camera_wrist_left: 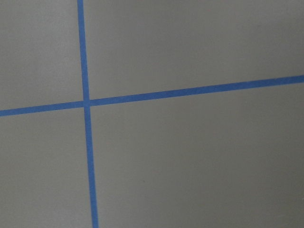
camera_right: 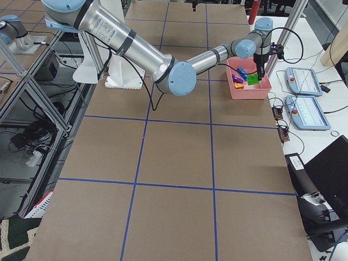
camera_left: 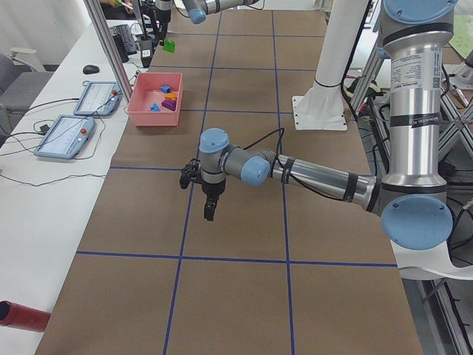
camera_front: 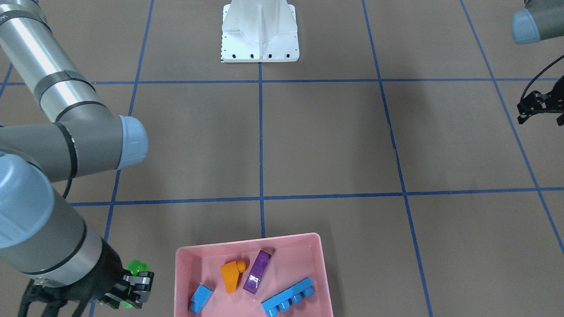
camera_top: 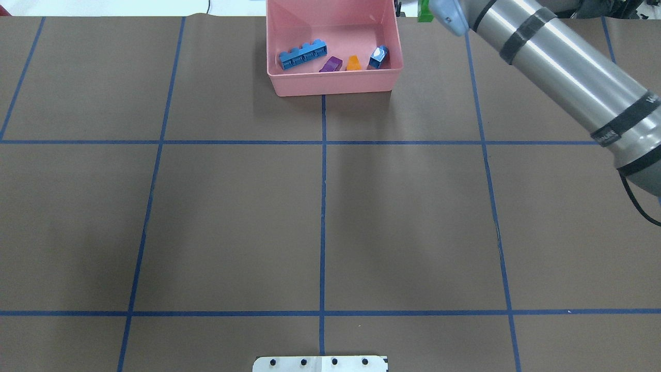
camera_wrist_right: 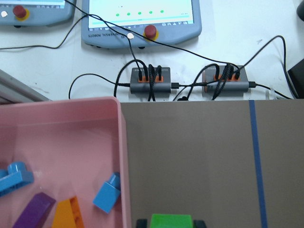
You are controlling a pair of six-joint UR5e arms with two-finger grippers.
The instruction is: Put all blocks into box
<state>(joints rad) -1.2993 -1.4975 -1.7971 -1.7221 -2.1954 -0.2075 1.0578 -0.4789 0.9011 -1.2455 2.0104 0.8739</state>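
The pink box (camera_front: 294, 259) sits on the brown desk (camera_front: 335, 141), at the edge far from the robot. Four blocks lie inside it. The orange block (camera_front: 231, 276) and the purple block (camera_front: 258, 273) lie just beside each other in the middle; the little blue block (camera_front: 202, 297) is near one side wall; the long blue block (camera_front: 288, 297) lies by itself toward the other side.

The right claw (camera_front: 128, 290) is just outside the box, on the side where the little blue block lies; it is pinching a green block (camera_wrist_right: 171, 221). In the right wrist view a black finger (camera_wrist_right: 141, 222) shows on each side of the green block, which is over the brown desk and not in the box.

The left claw (camera_left: 208, 203) hangs over the desk, well apart from the box; its own camera shows only brown desk and blue tape lines (camera_wrist_left: 85, 102); it is spread wide.

Past the desk edge lies a grey screen pad (camera_wrist_right: 142, 21) with a red button (camera_wrist_right: 150, 31); small white words on it seem to say "UNIVERSAL ROBOTS". The right arm (camera_top: 557, 67) has tiny writing on a dark band; it is too small to read.
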